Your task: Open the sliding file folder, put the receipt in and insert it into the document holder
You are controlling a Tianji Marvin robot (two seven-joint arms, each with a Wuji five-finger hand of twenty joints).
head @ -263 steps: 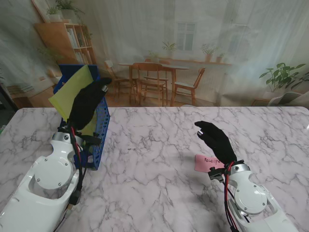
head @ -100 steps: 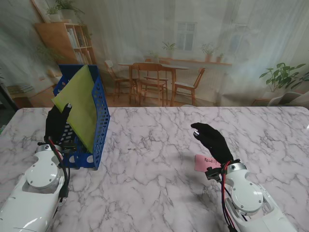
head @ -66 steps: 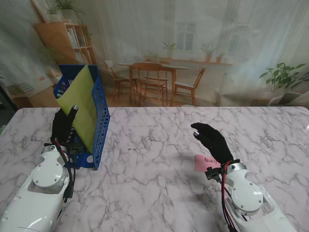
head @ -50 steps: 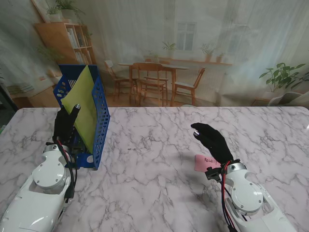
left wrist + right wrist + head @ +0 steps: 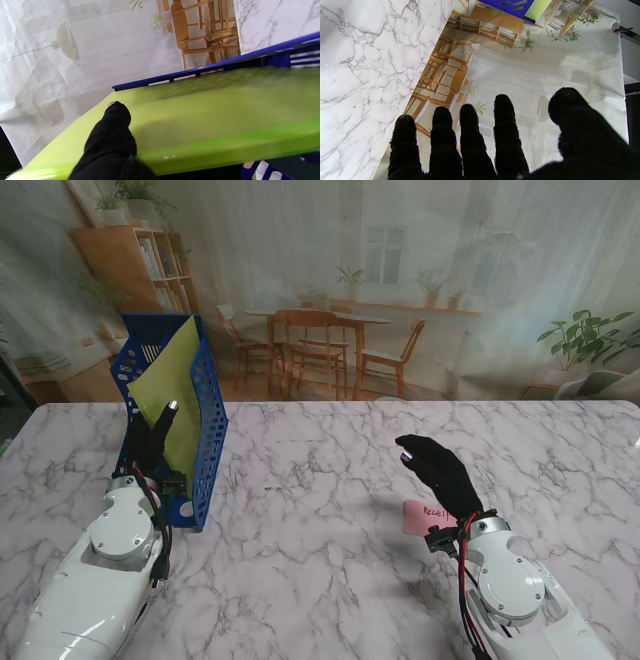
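Our left hand [image 5: 152, 442] rests one fingertip on the one green folder [image 5: 172, 395] standing in the one blue holder [image 5: 207, 442] at ten o'clock; we cannot tell how its other fingers sit. The folder looks light, slick and bendy, best taken at its top edge. Our right hand [image 5: 440, 470], fingers spread and empty, hovers over the one pink receipt [image 5: 428, 516] at four o'clock.

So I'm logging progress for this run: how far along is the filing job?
Looks unfinished: the green folder already stands in the blue document holder. In hand: the left hand rests a fingertip against the folder's face. Left: the pink receipt lies on the marble table by the open right hand, so it appears never to have gone in.
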